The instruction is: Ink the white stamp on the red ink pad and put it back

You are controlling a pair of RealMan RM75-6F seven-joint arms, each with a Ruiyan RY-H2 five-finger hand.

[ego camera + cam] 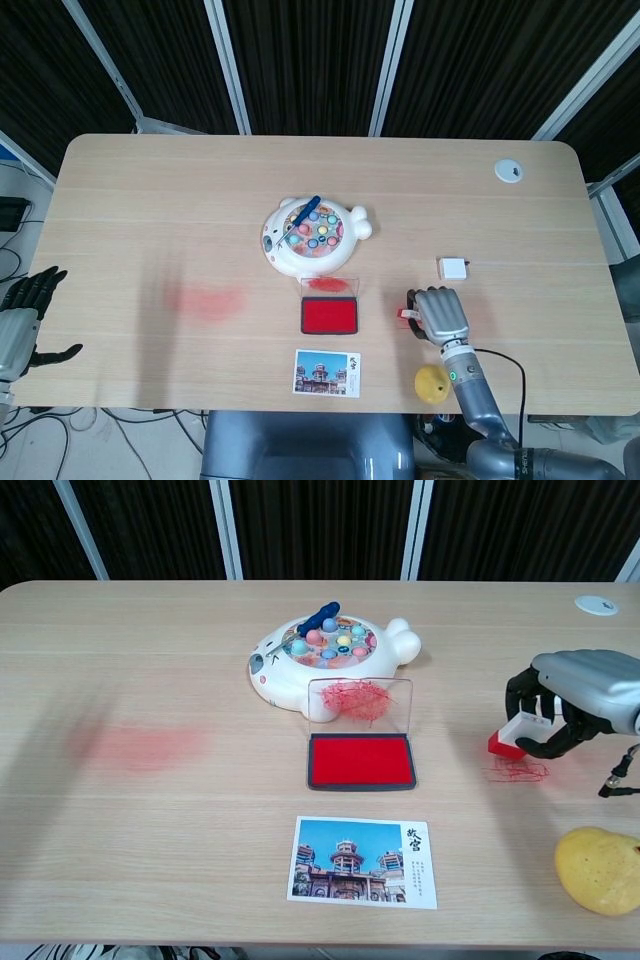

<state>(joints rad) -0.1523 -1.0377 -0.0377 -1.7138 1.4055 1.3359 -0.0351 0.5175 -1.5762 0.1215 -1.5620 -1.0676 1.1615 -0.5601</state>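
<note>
Postcard [364, 861] is showing 故宫 in print. Right hand [566, 706] is pinching the white stamp [512, 736], tilted, clear of the table [200, 810], right of the red ink pad [361, 759]. Left hand [22, 320] is hanging spread, empty, over the table's left edge.

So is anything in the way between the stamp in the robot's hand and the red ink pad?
Nothing visible: bare wooden table lies between the red-based white stamp held by the right hand and the open red ink pad.
</note>
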